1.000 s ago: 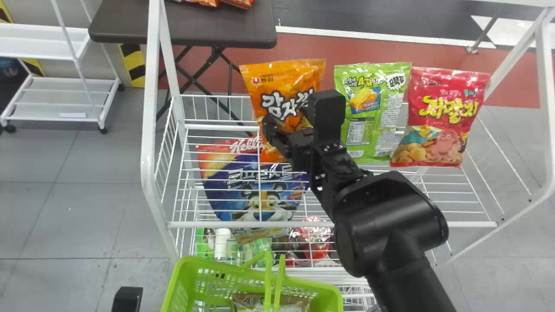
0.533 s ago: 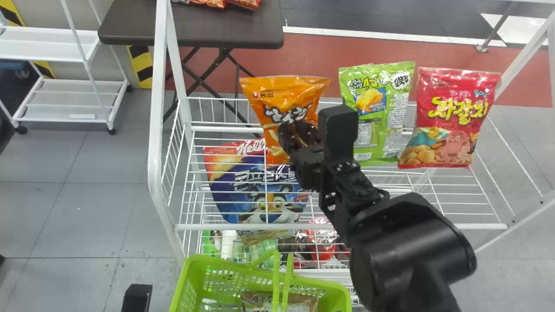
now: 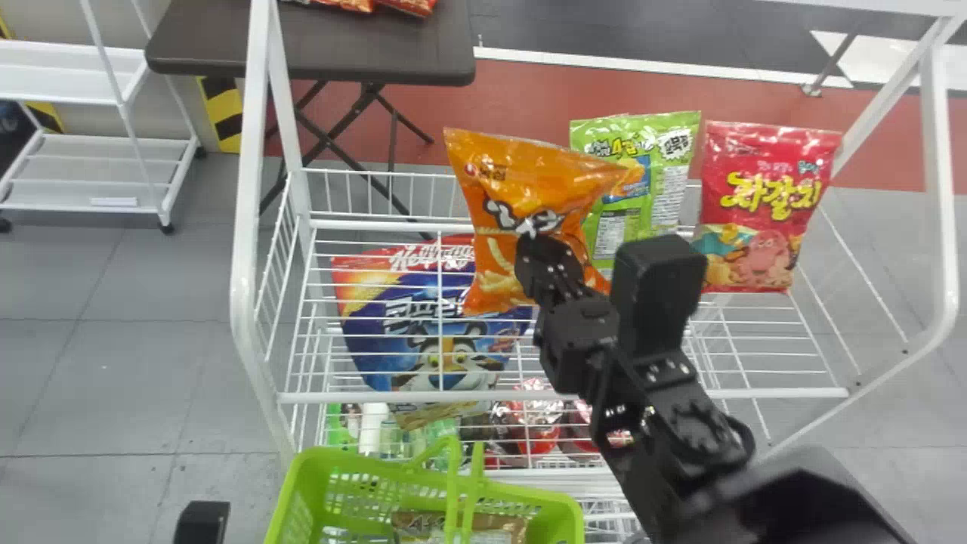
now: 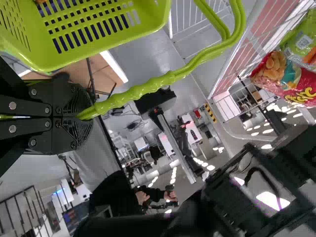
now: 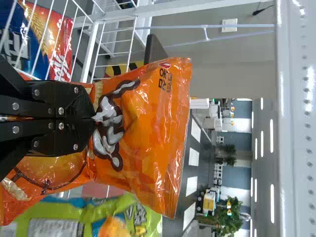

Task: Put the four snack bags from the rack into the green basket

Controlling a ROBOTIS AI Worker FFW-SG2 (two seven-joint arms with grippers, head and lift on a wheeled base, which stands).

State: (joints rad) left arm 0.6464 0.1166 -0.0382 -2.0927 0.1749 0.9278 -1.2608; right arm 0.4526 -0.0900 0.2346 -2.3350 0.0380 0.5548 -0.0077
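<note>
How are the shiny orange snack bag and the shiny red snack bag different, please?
The orange bag is pinched in the right gripper; the red bag stands on the white wire rack. The orange bag is creased around the grip, while the red bag's front looks smoother. Both show printed fronts.

Lab-like room — wire rack, folding table, hazard stripes, white cart

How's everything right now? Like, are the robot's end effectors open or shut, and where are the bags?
Right end effector: shut on the orange bag
Left end effector: shut on the basket handle
Orange bag: held, crinkled
Green bag: upright at the rack
Red bag: upright at the rack
Brown bag: in the green basket
Folding table: unfolded
</note>
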